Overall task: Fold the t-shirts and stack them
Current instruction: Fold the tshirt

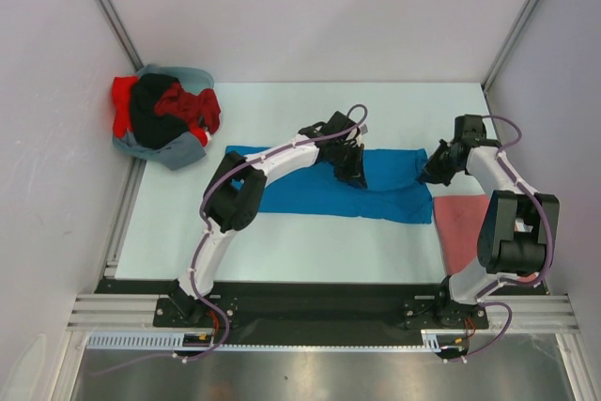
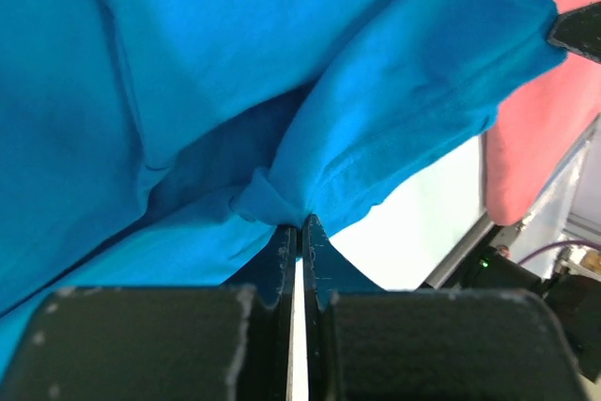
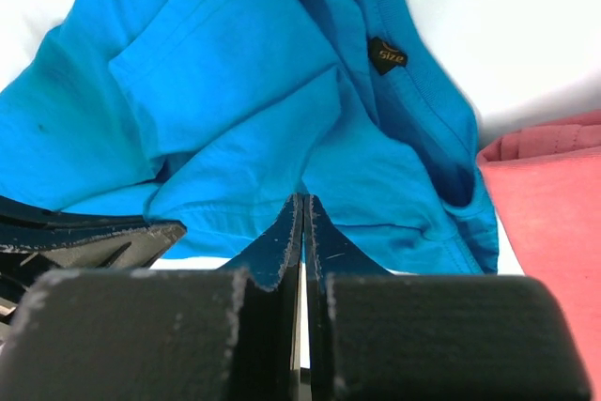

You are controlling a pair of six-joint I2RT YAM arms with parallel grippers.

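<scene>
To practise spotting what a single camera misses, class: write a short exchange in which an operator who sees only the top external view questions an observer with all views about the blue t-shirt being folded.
Operator: From above I can't tell whether the left end effector has hold of the blue t-shirt. Does it?
Observer: Yes. The left wrist view shows its jaws shut on a pinched fold of the blue cloth.
Operator: Which end of the shirt has the neckline?
Observer: The right wrist view shows a black size label inside the neckband, on the side next to the pinkish-red t-shirt.
</scene>
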